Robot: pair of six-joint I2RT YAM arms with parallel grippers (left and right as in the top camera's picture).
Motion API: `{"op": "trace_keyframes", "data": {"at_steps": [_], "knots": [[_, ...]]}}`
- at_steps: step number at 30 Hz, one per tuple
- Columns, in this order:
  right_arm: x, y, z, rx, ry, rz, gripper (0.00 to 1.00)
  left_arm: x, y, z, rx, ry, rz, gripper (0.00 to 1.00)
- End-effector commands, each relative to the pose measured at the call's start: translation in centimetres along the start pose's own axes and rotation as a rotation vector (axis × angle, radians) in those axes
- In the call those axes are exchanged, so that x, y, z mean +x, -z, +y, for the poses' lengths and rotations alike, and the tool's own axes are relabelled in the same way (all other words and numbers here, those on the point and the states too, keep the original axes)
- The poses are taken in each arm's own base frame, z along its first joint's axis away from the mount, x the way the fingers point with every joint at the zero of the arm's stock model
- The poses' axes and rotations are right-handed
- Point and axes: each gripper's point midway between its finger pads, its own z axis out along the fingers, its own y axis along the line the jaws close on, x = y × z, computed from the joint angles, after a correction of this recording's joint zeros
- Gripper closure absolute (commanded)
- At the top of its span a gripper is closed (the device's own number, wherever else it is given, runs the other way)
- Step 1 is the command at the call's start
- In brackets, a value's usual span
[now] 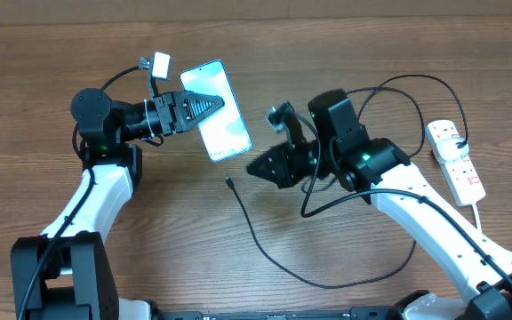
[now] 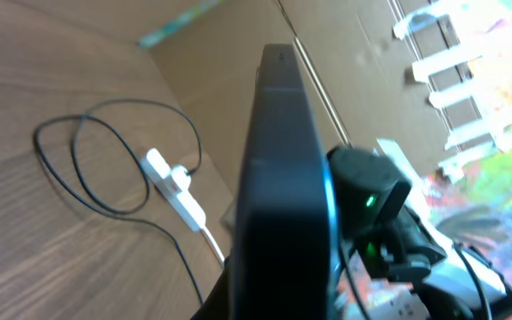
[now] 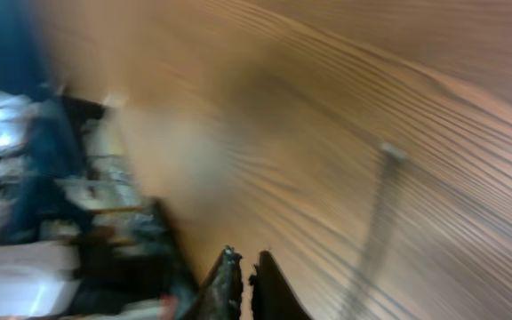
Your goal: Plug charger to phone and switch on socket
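Nearest the robot's base, the charger [image 1: 254, 236] trails in a slack black curve across the wooden table [image 1: 327, 53], and its plug tip [image 1: 228, 183] lies loose on the wood, gripped by nothing. Just beyond it hovers the right gripper [image 1: 258, 167]. The wrist view is badly smeared, but its fingers seem to stand almost pressed together, with only a sliver between them and nothing in it. Off to the right lies the socket [image 1: 459, 164], a white power strip with red rocker switches and a white plug [image 1: 462, 142] seated in it, well apart from either claw. Farthest back, the left gripper [image 1: 216, 105] pinches the phone [image 1: 225, 133] across its lit screen and holds it aloft, near the plug tip but not touching it. The main risk is the pick-up: a claw this narrow may nudge the small tip aside or catch it crooked. The cable also runs close under the right arm, so a snag could tug the tip away. When the tip is pushed in, the phone, clamped at one spot, could pivot or slip.
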Motion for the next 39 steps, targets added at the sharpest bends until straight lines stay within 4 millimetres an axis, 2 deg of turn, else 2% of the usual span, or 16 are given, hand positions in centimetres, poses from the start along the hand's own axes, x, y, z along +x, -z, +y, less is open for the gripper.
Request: {"op": "trace_keyframes", "data": {"at_steps": [1, 3, 7, 11, 15, 18, 21, 24, 29, 32, 38, 39], "knots": [[0.0, -0.3, -4.5, 0.280, 0.052, -0.015, 0.73, -2.7, 1.9, 0.3, -0.048, -0.035, -0.119, 0.96], [0.8, -1.6, -5.2, 0.318, 0.096, 0.023, 0.52, -3.8, 3.7, 0.9, -0.078, -0.032, -0.172, 0.96], [2.0, -5.0, -6.2, 0.338, 0.127, 0.085, 0.25, -5.0, 7.7, 2.0, -0.128, 0.017, -0.243, 0.96], [2.9, -8.5, -6.8, 0.322, 0.119, 0.116, 0.21, -4.3, 10.0, 2.6, -0.138, 0.066, -0.219, 0.96], [3.5, -11.5, -6.9, 0.331, 0.169, 0.125, 0.21, -3.5, 10.6, 2.4, -0.126, 0.046, -0.175, 0.95], [4.3, -13.0, -8.3, 0.403, 0.192, 0.136, 0.21, -3.4, 10.6, 2.4, -0.126, 0.042, -0.174, 0.96], [4.5, -14.1, -9.3, 0.437, 0.207, 0.137, 0.27, -3.4, 10.6, 2.4, -0.126, 0.038, -0.173, 0.96], [4.5, -15.2, -9.4, 0.429, 0.221, 0.126, 0.34, -3.4, 10.6, 2.4, -0.126, 0.038, -0.173, 0.96], [4.4, -16.7, -9.9, 0.457, 0.226, 0.098, 0.36, -3.3, 10.6, 2.3, -0.124, 0.039, -0.168, 0.96], [4.9, -17.4, -10.5, 0.486, 0.224, 0.109, 0.46, -3.2, 10.5, 2.3, -0.121, 0.042, -0.163, 0.96], [8.0, -17.2, -12.0, 0.537, 0.151, 0.217, 0.67, -3.2, 10.5, 2.3, -0.120, 0.043, -0.160, 0.96], [8.1, -17.1, -12.1, 0.541, 0.138, 0.222, 0.73, -3.2, 10.5, 2.3, -0.120, 0.043, -0.160, 0.96]]}}
